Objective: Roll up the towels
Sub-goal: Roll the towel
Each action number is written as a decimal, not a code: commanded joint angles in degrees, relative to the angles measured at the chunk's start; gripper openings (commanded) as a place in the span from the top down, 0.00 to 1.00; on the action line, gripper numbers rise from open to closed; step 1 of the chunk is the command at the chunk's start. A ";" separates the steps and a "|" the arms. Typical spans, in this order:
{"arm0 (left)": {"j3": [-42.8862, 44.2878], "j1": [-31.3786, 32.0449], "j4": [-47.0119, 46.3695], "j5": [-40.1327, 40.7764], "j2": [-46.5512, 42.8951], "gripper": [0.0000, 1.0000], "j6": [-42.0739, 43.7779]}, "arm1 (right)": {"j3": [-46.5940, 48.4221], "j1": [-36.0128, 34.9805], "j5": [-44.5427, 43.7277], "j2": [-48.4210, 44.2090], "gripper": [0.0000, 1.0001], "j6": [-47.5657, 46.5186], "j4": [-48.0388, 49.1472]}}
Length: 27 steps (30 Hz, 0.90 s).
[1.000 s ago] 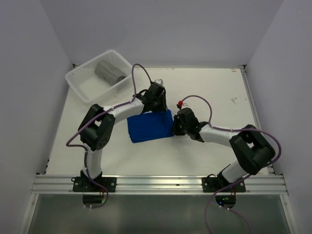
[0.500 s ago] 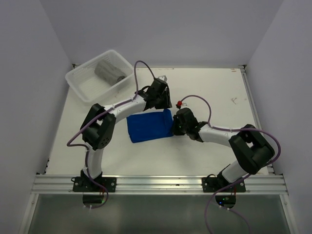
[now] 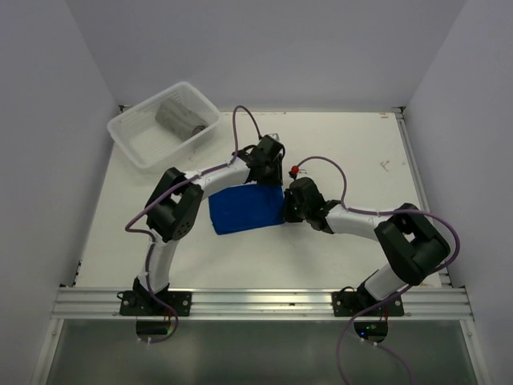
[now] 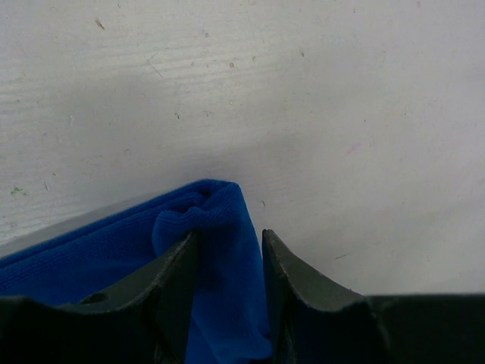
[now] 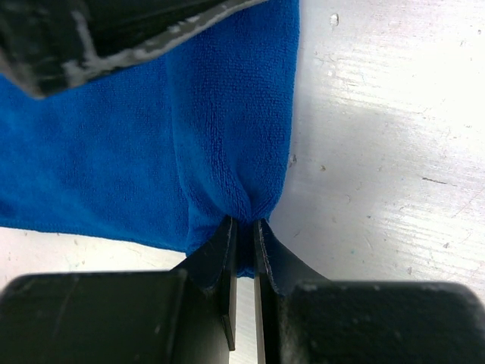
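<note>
At the middle of the worktop (image 3: 361, 160) the blue towel (image 3: 240, 210) is lying flat. The left fingers (image 4: 170, 277) are open around its bunched far-right corner; the right fingers (image 5: 217, 256) are clamping the near-right hem tight. Uneven pulling is probably risking a skewed roll or a slipped corner. Leftward, bare worktop is offering room; the basket (image 3: 144, 144) holding the grey towel (image 3: 180, 116) is standing well apart.
</note>
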<state>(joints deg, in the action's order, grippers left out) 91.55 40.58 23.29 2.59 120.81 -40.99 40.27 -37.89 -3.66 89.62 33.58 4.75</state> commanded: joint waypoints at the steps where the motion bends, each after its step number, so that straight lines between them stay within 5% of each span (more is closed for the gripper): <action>1: 3.37 1.17 3.34 4.17 1.96 0.57 1.53 | 0.33 -0.34 -1.00 1.78 1.00 -0.27 -0.45; 27: 15.33 6.00 21.27 20.70 11.90 0.61 4.78 | -3.80 -0.43 -3.99 2.75 1.00 3.94 5.44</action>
<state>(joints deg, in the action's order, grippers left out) 105.91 46.33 39.13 21.34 130.02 -37.39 37.95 -38.24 -5.15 90.04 36.86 10.33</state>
